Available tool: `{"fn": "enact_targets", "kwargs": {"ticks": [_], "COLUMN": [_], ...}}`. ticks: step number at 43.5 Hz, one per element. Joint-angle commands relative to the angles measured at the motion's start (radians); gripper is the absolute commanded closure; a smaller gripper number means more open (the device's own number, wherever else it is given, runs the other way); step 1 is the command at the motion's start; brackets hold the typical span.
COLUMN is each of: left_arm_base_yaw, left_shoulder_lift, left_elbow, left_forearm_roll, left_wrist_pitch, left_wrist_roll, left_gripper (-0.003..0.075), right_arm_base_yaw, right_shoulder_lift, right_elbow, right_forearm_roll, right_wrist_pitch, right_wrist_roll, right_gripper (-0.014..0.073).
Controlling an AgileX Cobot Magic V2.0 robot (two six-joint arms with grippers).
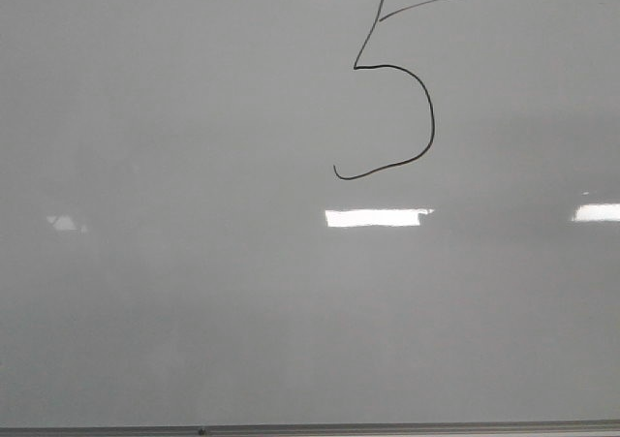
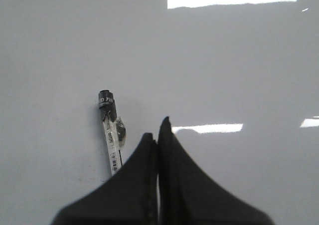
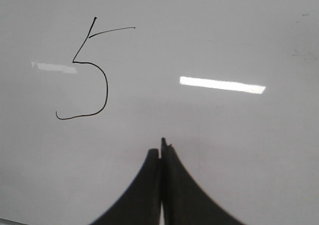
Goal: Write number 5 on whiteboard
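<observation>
A glossy pale grey-white whiteboard (image 1: 194, 292) fills the front view, with a thin metal strip along its bottom edge. Neither arm appears there. Each wrist view shows its dark claw pressed together, empty: left gripper (image 2: 158, 135) beside a lying black-capped clear marker (image 2: 110, 132), right gripper (image 3: 161, 152) below the thin black hand-drawn number 5 (image 1: 429, 117), which sits upper left of centre.

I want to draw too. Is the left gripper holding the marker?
No. The left gripper is shut on nothing, and the marker lies beside it on the whiteboard.
</observation>
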Motion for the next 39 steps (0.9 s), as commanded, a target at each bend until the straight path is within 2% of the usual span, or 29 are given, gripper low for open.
{"fn": "enact_targets", "kwargs": {"ticks": [1, 22, 28, 39], "left_arm_base_yaw": [0.001, 0.001, 0.002, 0.002], "left_shoulder_lift": [0.005, -0.008, -0.107, -0.32], "left_elbow": [-0.028, -0.012, 0.045, 0.177], "left_forearm_roll": [-0.011, 0.006, 0.023, 0.042], "left_wrist_pitch": [-0.081, -0.079, -0.062, 0.063], "left_wrist_roll": [-0.001, -0.001, 0.001, 0.001], "left_gripper": [0.0741, 0.0741, 0.0741, 0.0741], "right_arm_base_yaw": [-0.008, -0.008, -0.008, -0.008], "right_shoulder_lift": [0.011, 0.011, 0.011, 0.011], "right_elbow": [-0.024, -0.024, -0.024, -0.024], "right_forearm_roll": [0.007, 0.007, 0.007, 0.007], "right_wrist_pitch": [-0.086, -0.086, -0.086, -0.086], "right_wrist_roll": [0.0, 0.0, 0.0, 0.0], "right_gripper": [0.0666, 0.0666, 0.0666, 0.0666]}}
